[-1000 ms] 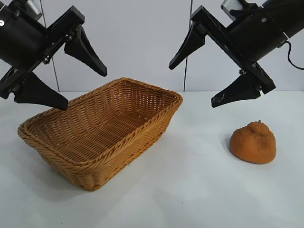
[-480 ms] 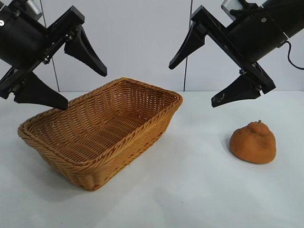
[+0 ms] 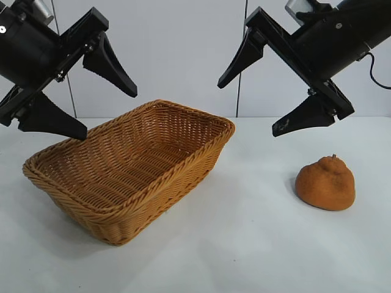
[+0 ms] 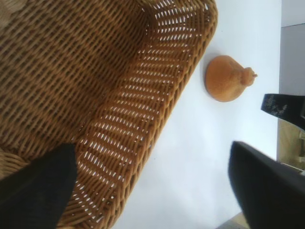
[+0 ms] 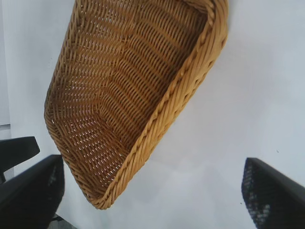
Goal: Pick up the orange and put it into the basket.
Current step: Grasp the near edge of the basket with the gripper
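The orange (image 3: pixel 325 183), a lumpy brownish-orange fruit with a knob on top, sits on the white table at the right, apart from the basket; the left wrist view also shows the orange (image 4: pixel 226 85). The tan wicker basket (image 3: pixel 201 155) stands left of centre with nothing in it. My left gripper (image 3: pixel 105 114) hangs open above the basket's left end. My right gripper (image 3: pixel 248 108) hangs open in the air above the table between basket and orange, holding nothing. The basket's woven wall (image 4: pixel 190 71) appears in the left wrist view and its braided rim (image 5: pixel 176 102) in the right wrist view.
White table surface (image 3: pixel 256 244) spreads in front of and between the basket and the fruit. A pale panelled wall (image 3: pixel 183 49) closes the back. The other arm's fingertip (image 4: pixel 281 107) shows beyond the orange in the left wrist view.
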